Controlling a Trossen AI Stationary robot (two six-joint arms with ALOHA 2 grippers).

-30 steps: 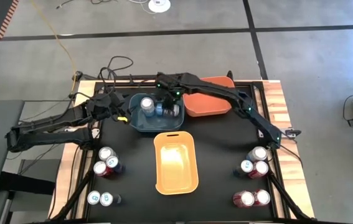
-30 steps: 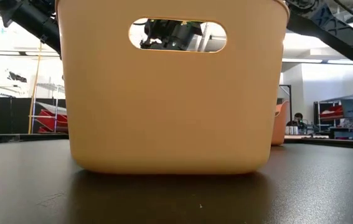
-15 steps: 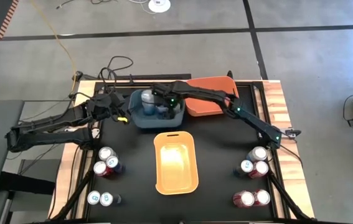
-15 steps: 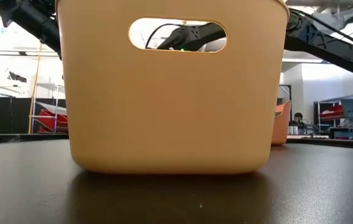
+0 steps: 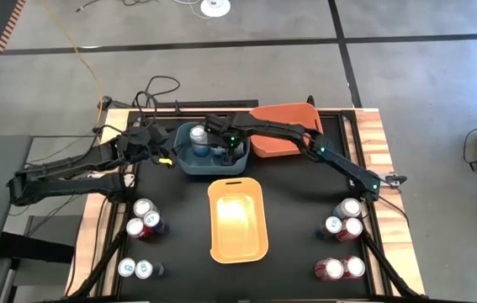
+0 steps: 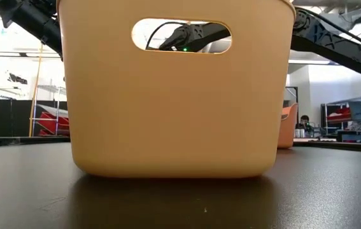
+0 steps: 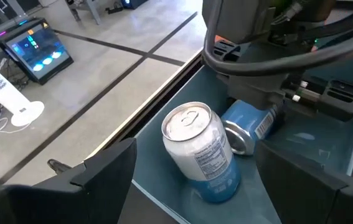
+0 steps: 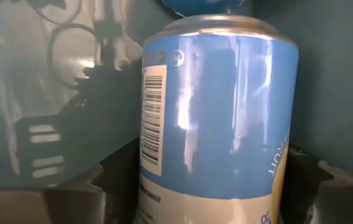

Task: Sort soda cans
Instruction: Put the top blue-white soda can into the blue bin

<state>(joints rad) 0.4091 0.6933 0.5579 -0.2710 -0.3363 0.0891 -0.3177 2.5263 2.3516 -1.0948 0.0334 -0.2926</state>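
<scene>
My right gripper [image 5: 215, 145] sits down in the blue bin [image 5: 189, 164], fingers spread either side of a lying blue can [image 8: 216, 112], grip unclear; left gripper [image 5: 166, 157] waits open at its 9 o'clock.

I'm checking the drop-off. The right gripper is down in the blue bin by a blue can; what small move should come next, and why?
Probably raise the right gripper straight up out of the blue bin. The blue can seems to lie on the bin floor beside an upright can, so delivery looks done, and unsorted cans wait outside.
</scene>
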